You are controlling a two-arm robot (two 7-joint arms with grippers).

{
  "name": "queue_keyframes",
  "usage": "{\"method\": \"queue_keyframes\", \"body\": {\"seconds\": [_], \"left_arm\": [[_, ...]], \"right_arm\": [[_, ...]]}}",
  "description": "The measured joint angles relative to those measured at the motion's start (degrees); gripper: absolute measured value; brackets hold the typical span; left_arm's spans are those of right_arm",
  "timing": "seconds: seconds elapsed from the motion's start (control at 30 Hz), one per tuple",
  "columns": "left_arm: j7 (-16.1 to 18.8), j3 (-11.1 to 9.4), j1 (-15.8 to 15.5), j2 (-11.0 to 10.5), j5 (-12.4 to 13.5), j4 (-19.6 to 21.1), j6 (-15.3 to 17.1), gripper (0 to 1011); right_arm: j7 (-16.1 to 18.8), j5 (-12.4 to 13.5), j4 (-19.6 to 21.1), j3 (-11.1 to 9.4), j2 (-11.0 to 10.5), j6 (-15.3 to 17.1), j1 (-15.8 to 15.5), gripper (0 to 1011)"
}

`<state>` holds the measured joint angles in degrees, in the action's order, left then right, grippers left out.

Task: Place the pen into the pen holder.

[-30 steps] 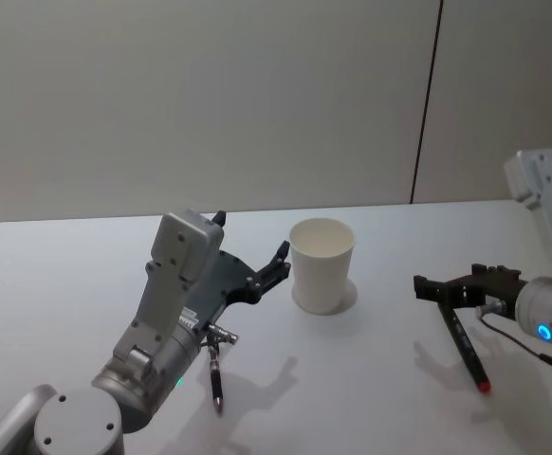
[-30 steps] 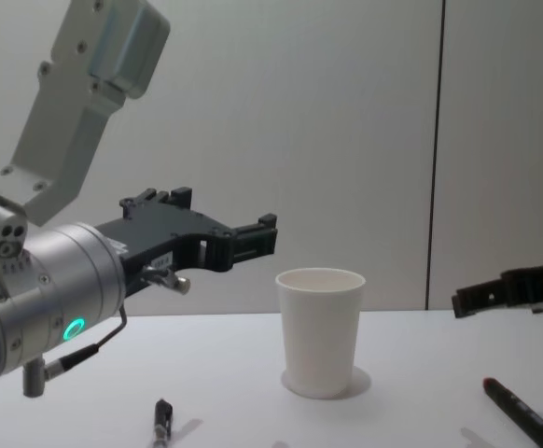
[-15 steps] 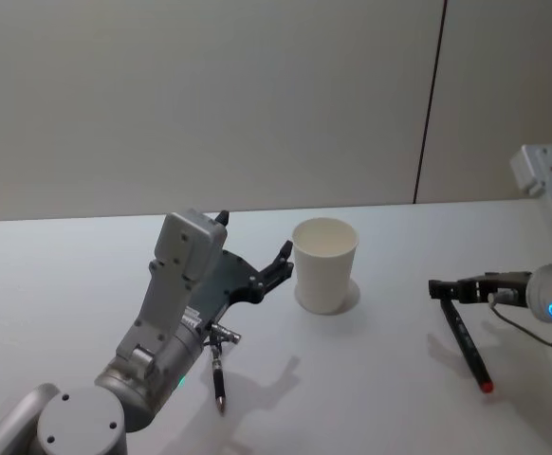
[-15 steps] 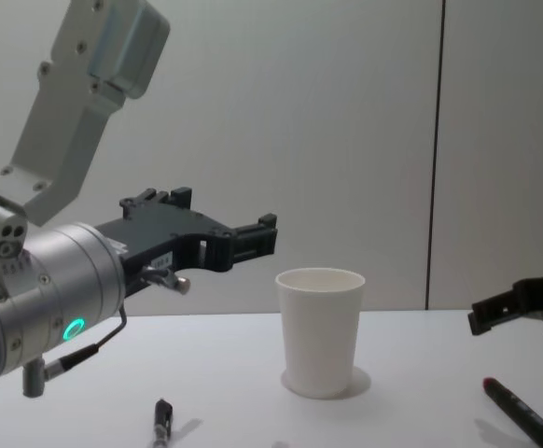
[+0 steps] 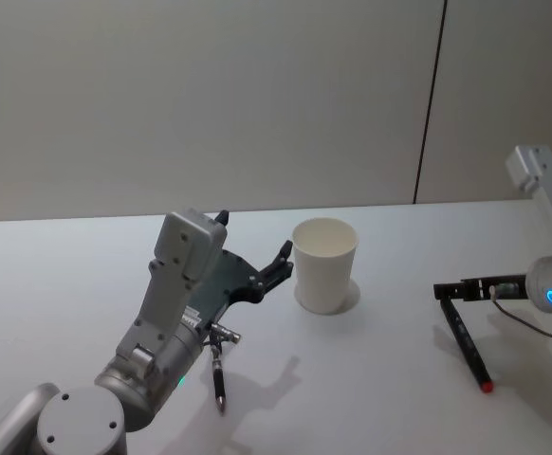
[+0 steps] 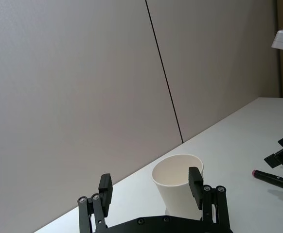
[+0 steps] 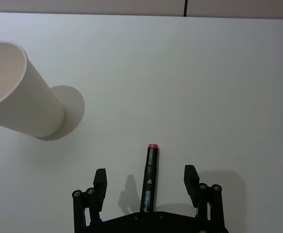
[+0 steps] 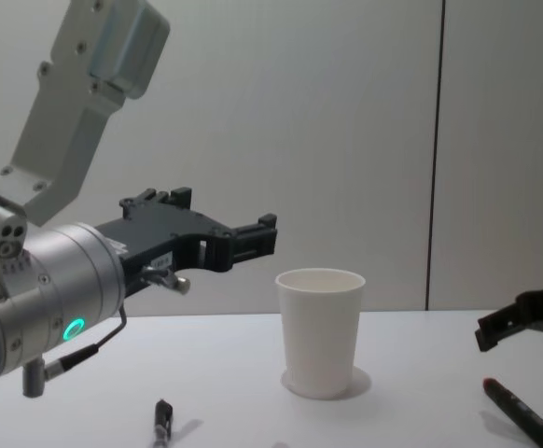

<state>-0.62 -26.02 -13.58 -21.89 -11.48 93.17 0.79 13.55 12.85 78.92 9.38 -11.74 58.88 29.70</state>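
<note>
Matt white paper pen holder (image 5: 324,270), smooth matt white table (image 5: 67,275)

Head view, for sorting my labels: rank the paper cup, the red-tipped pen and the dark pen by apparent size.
1. paper cup
2. red-tipped pen
3. dark pen, though the left arm may hide its upper end

Light's soft and even here, coming from overhead as far as we can tell. The white table (image 5: 67,284) is the brightest thing we see, and the grey wall (image 5: 210,95) behind it sits dimmer. Shadows are faint with soft edges: the paper cup (image 5: 324,263) throws 1 small patch at its base toward the right, and the left gripper (image 5: 252,237) drops a pale one on the near table. 2 status lights glow, green on the left arm (image 8: 71,329), blue on the right arm (image 5: 551,297).
</note>
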Motion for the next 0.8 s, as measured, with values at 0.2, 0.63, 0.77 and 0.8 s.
{"method": "queue_keyframes", "body": {"seconds": [0.2, 0.63, 0.77, 0.8], "left_arm": [[0.0, 0.0, 0.0, 0.0, 0.0, 0.0, 0.0, 1000], [0.0, 0.0, 0.0, 0.0, 0.0, 0.0, 0.0, 1000], [0.0, 0.0, 0.0, 0.0, 0.0, 0.0, 0.0, 1000], [0.0, 0.0, 0.0, 0.0, 0.0, 0.0, 0.0, 1000]], "right_arm": [[1.6, -1.3, -3.5, 0.4, 0.3, 0.3, 2.0, 1001], [4.0, -3.8, -10.1, 1.5, 1.1, -0.4, 5.1, 1001], [4.3, -4.3, -11.2, 1.7, 1.3, -0.8, 5.6, 1001], [4.5, -4.6, -11.9, 1.9, 1.4, -1.0, 5.9, 1001]]}}
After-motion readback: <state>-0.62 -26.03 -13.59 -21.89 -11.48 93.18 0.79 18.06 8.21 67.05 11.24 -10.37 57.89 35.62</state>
